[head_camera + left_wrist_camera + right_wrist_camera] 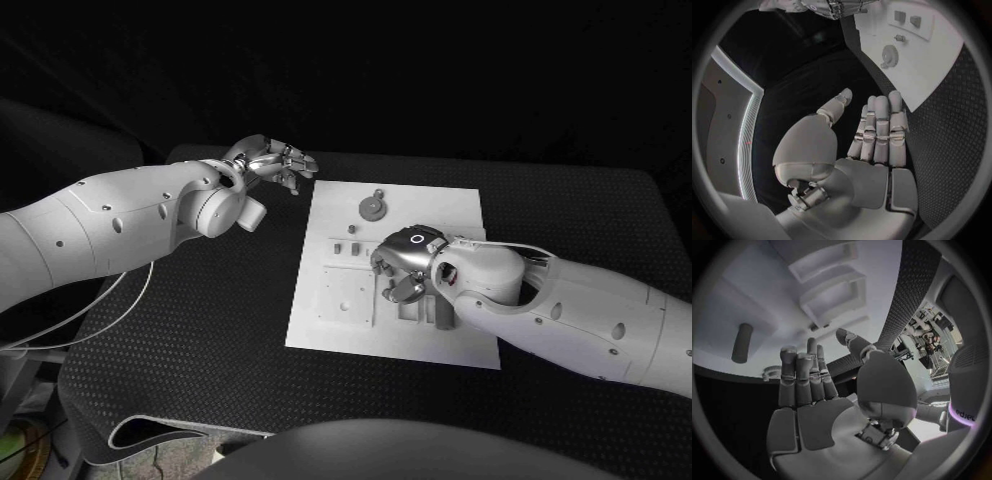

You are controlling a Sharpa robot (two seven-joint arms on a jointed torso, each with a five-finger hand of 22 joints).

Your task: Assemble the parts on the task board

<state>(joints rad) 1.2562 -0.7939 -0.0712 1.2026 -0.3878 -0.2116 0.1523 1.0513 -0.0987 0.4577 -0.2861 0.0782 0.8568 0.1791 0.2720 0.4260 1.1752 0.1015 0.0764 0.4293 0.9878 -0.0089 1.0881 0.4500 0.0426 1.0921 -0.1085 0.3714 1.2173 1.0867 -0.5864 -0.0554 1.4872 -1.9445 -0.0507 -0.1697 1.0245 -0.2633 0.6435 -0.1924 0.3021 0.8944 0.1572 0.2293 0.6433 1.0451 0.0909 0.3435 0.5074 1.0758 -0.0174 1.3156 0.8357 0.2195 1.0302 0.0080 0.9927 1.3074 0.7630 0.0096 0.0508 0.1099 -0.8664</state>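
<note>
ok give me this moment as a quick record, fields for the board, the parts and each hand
table: black table
task board: white plate in the middle of the table
parts: round gear-like piece on the board's far end; small pieces and recessed blocks nearer the robot
left hand: off the board, above the table by its far left corner, fingers straight and together, holding nothing
right hand: over the board's middle, palm toward it, holding nothing
task state: nothing in either hand
</note>
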